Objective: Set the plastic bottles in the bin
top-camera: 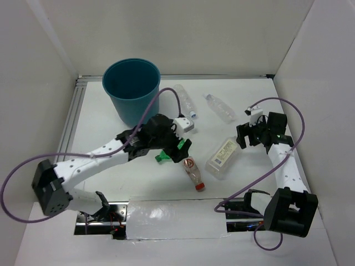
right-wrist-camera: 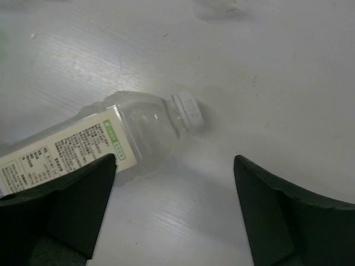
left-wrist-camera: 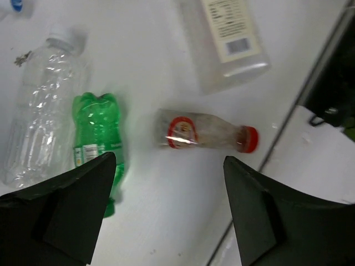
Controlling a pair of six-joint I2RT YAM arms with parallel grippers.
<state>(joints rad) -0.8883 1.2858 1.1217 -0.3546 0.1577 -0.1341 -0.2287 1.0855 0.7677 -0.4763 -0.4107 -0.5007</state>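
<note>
The teal bin stands at the back left. My left gripper is open above the table, over a green bottle and next to the clear red-capped bottle. In the left wrist view the open gripper hovers empty, with the green bottle by its left finger, a slim clear bottle beyond it, and the red-capped bottle ahead. The wider pale-label bottle lies right of centre. My right gripper is open just above its cap end. Two slim clear bottles lie at the back.
White walls close in the table at the back and both sides. A metal rail runs along the left edge. A taped strip lies at the front edge between the arm bases. Purple cables loop beside both arms.
</note>
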